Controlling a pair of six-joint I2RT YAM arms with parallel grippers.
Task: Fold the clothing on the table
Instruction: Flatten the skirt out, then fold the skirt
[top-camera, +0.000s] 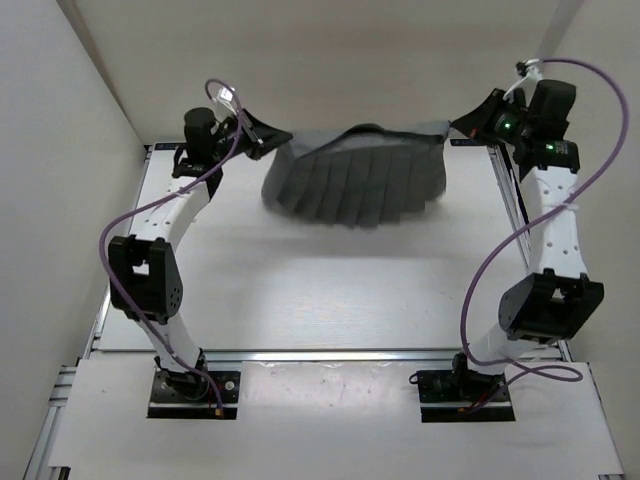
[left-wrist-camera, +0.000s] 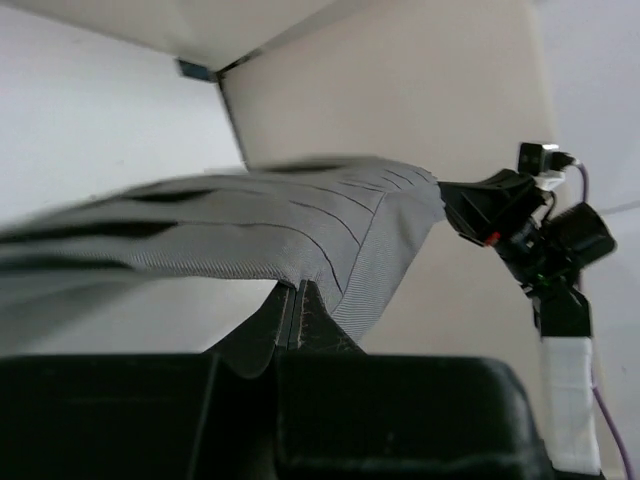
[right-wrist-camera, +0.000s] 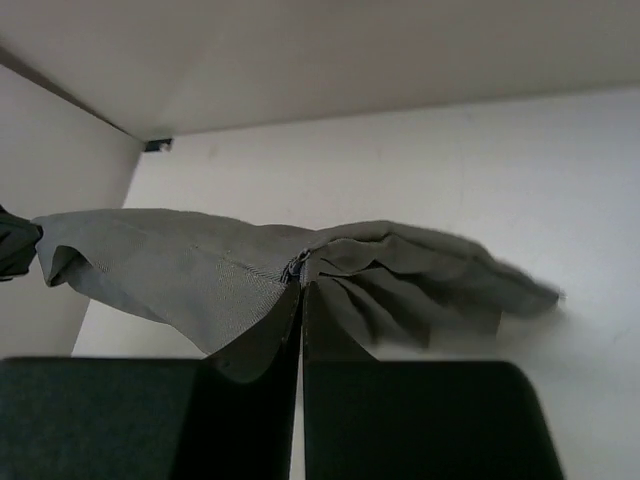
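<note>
Clenching the clothing (top-camera: 360, 180) by its top corners with left gripper (top-camera: 272, 138) and right gripper (top-camera: 462, 128), over the far half of the white table (top-camera: 300, 290); pinched corners hidden, lower hem blurred, contact with tabletop unclear. Beyond, white walls (top-camera: 350, 60).

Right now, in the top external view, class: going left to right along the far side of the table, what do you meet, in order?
left end effector → clothing → right end effector
</note>
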